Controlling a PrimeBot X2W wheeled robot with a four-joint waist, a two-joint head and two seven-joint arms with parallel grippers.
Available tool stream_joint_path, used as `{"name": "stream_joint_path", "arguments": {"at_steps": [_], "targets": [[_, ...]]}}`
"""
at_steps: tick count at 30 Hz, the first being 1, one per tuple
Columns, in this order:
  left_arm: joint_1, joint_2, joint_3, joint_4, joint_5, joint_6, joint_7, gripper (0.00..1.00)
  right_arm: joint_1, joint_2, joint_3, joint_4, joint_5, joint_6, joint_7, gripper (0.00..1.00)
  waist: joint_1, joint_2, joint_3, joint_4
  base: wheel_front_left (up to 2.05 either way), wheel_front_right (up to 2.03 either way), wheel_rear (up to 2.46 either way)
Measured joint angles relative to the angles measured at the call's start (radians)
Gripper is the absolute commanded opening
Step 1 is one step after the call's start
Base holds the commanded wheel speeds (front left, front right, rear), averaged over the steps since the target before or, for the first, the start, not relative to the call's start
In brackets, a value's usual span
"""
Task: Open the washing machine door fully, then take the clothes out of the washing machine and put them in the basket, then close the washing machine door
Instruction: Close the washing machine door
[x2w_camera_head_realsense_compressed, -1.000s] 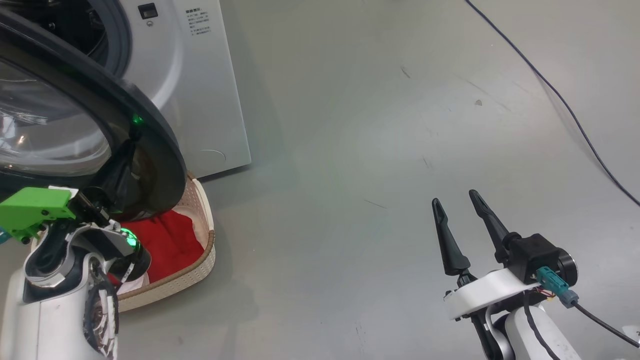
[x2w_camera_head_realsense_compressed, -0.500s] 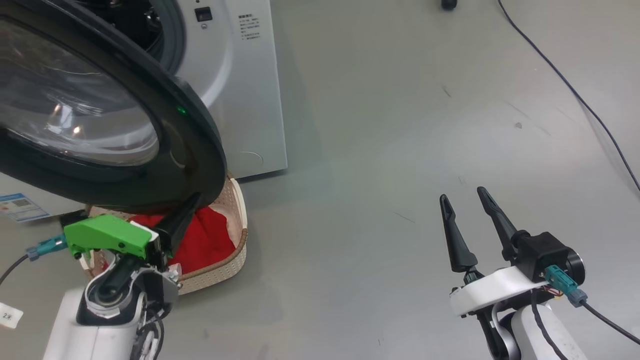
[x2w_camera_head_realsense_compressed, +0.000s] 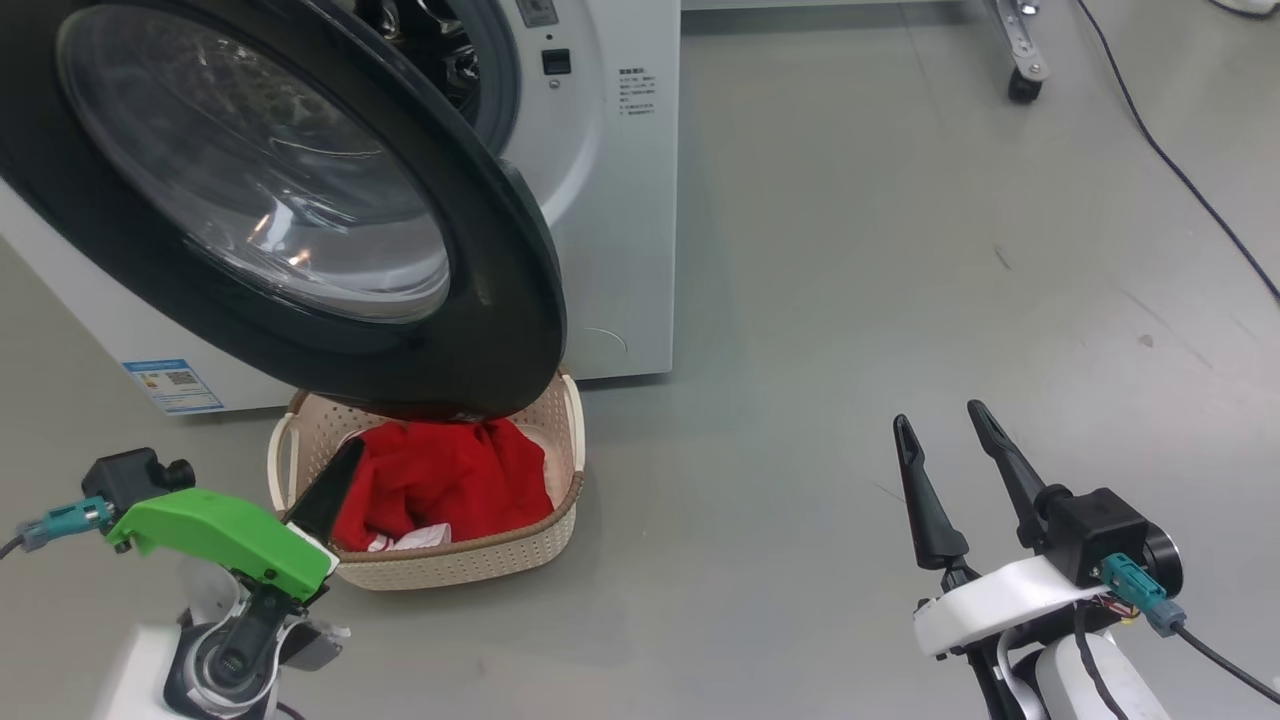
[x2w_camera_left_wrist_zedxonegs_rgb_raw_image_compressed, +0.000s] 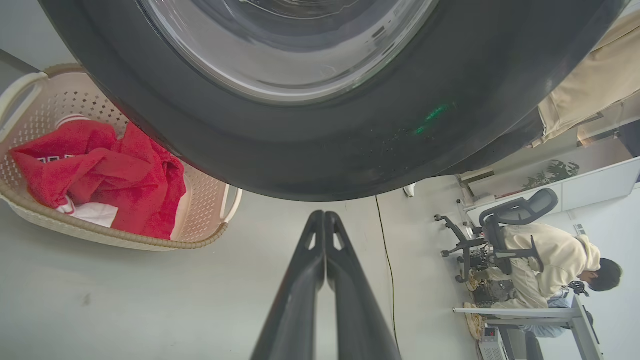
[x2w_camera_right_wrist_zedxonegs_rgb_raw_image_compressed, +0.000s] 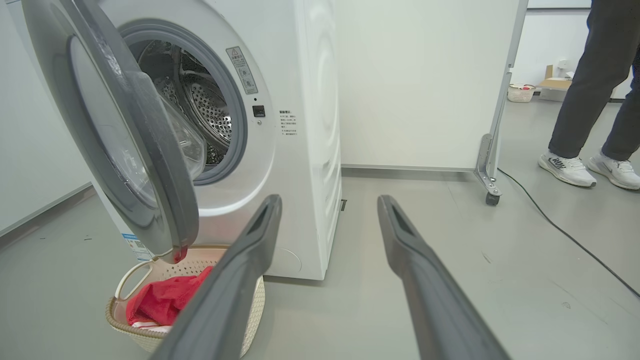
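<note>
**Status.** The door stands partly open and hangs over the basket. The basket sits on the floor against the front of the washing machine. The red garment and the white garment lie in the basket. The left hand has its fingers pressed together, holds nothing, and points up just beneath the door's black rim. The right hand is spread and empty, well apart from the machine over bare floor.

**Hazards.** The step left appears to be closing the door.
1. Closed fingers pushing on a glossy, curved rim can slide off, so the door stops short of its latch.
2. The door's lower edge swings above the heaped red garment. If the fabric stands proud, the rim may drag it or tip the light basket.
3. A push placed near the free edge risks trapping the fingers between door and machine front.
4. A weak push may leave the door unlatched.

**Not verifiable.**
- The door covers the rear of the basket and the lower part of the drum, so a leftover item cannot be ruled out.
- The gap between rim and fabric cannot be judged.
- The door's hinge side runs off the left edge of the head view, and the latch cannot be made out.
- The white garment is mostly buried under the red one.
</note>
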Motion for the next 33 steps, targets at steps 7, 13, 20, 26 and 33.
{"name": "stream_joint_path", "arguments": {"at_steps": [7, 13, 20, 26, 33], "targets": [[0.042, 0.084, -0.054, -0.041, 0.234, -0.015, -0.138, 0.0, 0.028, -0.004, -0.01, -0.007, -0.001, 0.0, 0.0, 1.0, 0.0, 0.0, -0.029, 0.067, 0.0, 0.0, 0.0], [0.088, 0.108, -0.063, -0.06, 0.355, -0.016, -0.272, 0.0, 0.029, -0.004, 0.001, -0.024, -0.007, 0.009, 0.0, 1.0, 0.0, 0.0, -0.04, 0.112, 0.0, 0.0, 0.0], [0.114, 0.113, -0.089, -0.073, 0.498, -0.021, -0.442, 0.0, 0.029, -0.008, -0.003, -0.033, -0.011, 0.009, 0.0, 1.0, 0.0, 0.0, -0.033, 0.148, 0.0, 0.0, 0.0], [0.117, 0.11, -0.097, -0.084, 0.581, -0.015, -0.55, 0.0, 0.031, -0.013, -0.005, -0.034, -0.012, 0.009, 0.0, 1.0, 0.0, -0.0001, -0.022, 0.171, 0.0, 0.0, 0.0], [0.145, 0.104, -0.091, -0.07, 0.639, 0.012, -0.558, 1.0, 0.031, -0.011, -0.002, -0.033, -0.018, 0.012, 0.0, 1.0, 0.0, 0.0, -0.019, 0.182, 0.0, 0.0, 0.0]]}}
